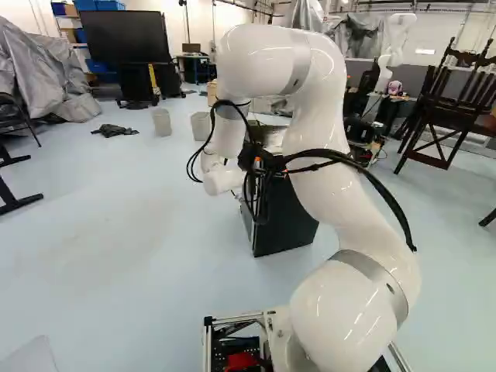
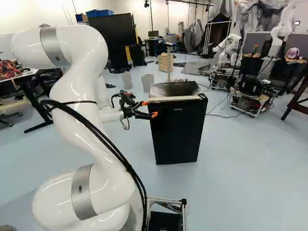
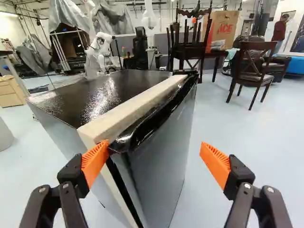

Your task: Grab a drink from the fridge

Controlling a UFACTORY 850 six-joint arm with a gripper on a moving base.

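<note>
The gripper (image 3: 154, 154) stood spread, one orange pad (image 3: 95, 162) at the near upper corner of the fridge (image 2: 175, 137), where the door (image 3: 164, 164) met the pale strip (image 3: 130, 109), and the other pad well apart from it, beyond the door's front. No drink showed in any view; presumably it was behind that door. The likeliest failure was a slip: the pad had only a rounded corner to bear on, and whether it truly pressed there could not be told. If it missed the dark seam (image 3: 124, 183), a sideways move might push the door shut or shove the whole fridge instead of swinging the door. The right base view gave the door's full front, just right of centre; in the left base view the arm (image 1: 333, 170) covered much of the fridge near the middle. Only the wrist view showed the seam closely.
</note>
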